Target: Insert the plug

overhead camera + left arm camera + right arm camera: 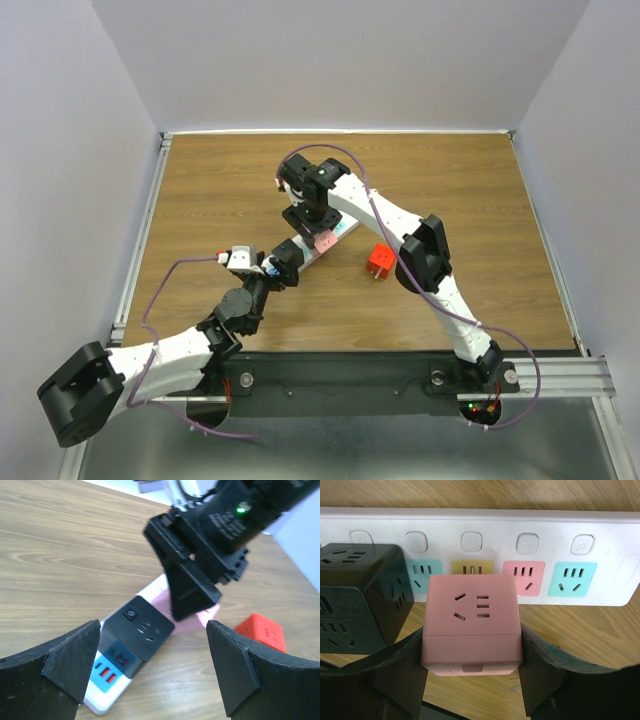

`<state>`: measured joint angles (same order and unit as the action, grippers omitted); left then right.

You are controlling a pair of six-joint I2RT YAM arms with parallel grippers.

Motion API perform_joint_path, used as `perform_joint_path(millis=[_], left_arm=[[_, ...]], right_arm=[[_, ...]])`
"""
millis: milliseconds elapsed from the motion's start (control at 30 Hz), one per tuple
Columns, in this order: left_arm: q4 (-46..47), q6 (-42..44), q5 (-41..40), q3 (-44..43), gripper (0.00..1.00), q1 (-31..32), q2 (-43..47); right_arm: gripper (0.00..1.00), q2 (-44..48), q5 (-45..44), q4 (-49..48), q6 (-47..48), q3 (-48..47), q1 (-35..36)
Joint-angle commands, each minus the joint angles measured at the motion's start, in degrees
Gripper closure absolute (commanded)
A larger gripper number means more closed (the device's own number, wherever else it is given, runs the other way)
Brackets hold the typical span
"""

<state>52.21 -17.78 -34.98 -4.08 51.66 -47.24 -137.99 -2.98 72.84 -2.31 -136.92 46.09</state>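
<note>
Noted wooden desk (450, 180) bearing white power strip (545, 525), just beyond fingertips of right hand (472, 672). Found black cube adapter (360, 595) on strip's end, left of that hand. Saw right hand pinching pink cube plug (472, 625) between both fingers, before yellow and pink sockets; seating unclear. Recorded left hand (152, 645) spread wide, empty, facing strip. Spotted red cube (380, 261) apart from both.

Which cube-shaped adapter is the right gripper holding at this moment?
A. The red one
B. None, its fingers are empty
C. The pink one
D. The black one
C: in the right wrist view the pink cube adapter sits clamped in the right gripper, while the red cube adapter lies on the table and the black cube adapter sits on the white power strip.
</note>
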Motion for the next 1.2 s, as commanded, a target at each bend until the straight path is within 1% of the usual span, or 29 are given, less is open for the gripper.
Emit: perform_joint_path(millis=[0,33,67,100,133,200,267,300,367,400,467,500,633,833,867,900,967,1167], left_arm=[[5.5,2.5,-6.3,-1.6,0.01,-0.8,-5.6],[5.8,2.7,-6.1,-3.6,0.01,-1.3,-9.5],[6.2,2.9,-5.8,-4.2,0.01,-1.6,-11.3],[7.9,3.4,-3.9,-4.4,0.01,-2.4,-13.0],[10.2,3.5,-2.9,-4.6,0.01,-3.0,-16.0],[12.6,3.5,-1.6,-5.5,0.01,-3.9,-19.3],[13.6,3.8,-0.3,-6.0,0.01,-4.6,-20.7],[14.3,4.5,2.2,-6.1,0.01,-5.1,-21.4],[17.3,5.0,4.5,-5.8,0.01,-5.5,-23.1],[19.4,5.7,7.1,-5.6,0.03,-5.5,-23.6],[20.5,6.3,9.0,-5.7,0.07,-5.5,-25.7],[20.6,6.5,9.9,-5.9,0.15,-5.7,-27.3],[20.7,6.5,11.3,-7.0,0.29,-6.0,-30.6],[20.4,6.3,11.4,-7.7,0.32,-6.4,-34.2],[20.0,6.2,11.4,-8.0,0.34,-6.5,-34.7],[19.4,6.2,11.5,-8.4,0.39,-6.6,-35.9],[19.2,6.0,11.8,-9.3,0.43,-6.7,-37.0],[21.6,5.7,13.4,-9.6,0.49,-7.4,-41.6]], right_arm=[[1.0,0.2,0.4,-5.6,1.0,1.0,-0.6],[1.0,0.2,0.5,-5.7,0.9,1.1,-0.6],[1.0,0.3,0.5,-5.7,1.0,1.0,-0.6],[1.0,0.3,0.6,-5.8,1.0,1.0,-0.6],[1.0,0.3,0.8,-5.9,1.0,1.2,-0.6],[1.0,0.3,1.1,-6.1,1.1,1.4,-0.6],[1.0,0.2,1.2,-6.3,1.1,1.6,-0.7],[1.0,0.2,1.4,-6.6,1.2,1.6,-0.6],[1.0,-0.1,1.8,-6.7,1.3,1.6,-0.6],[0.99,-0.4,1.8,-6.8,1.3,1.4,-0.6],[1.0,-0.8,1.4,-6.9,1.4,0.9,-0.8],[1.0,-1.0,1.5,-7.0,1.5,0.6,-0.8],[0.99,-1.8,1.4,-7.4,1.6,-0.6,-1.1],[0.99,-3.9,0.5,-9.4,1.7,-4.0,-1.2],[0.99,-4.3,0.6,-9.6,1.7,-4.7,-1.2],[0.99,-4.7,0.5,-10.2,1.7,-5.3,-1.3],[0.99,-5.5,0.1,-10.3,3.6,-7.0,-1.3],[0.99,-7.1,-1.7,-13.2,4.8,-6.4,-1.4]])
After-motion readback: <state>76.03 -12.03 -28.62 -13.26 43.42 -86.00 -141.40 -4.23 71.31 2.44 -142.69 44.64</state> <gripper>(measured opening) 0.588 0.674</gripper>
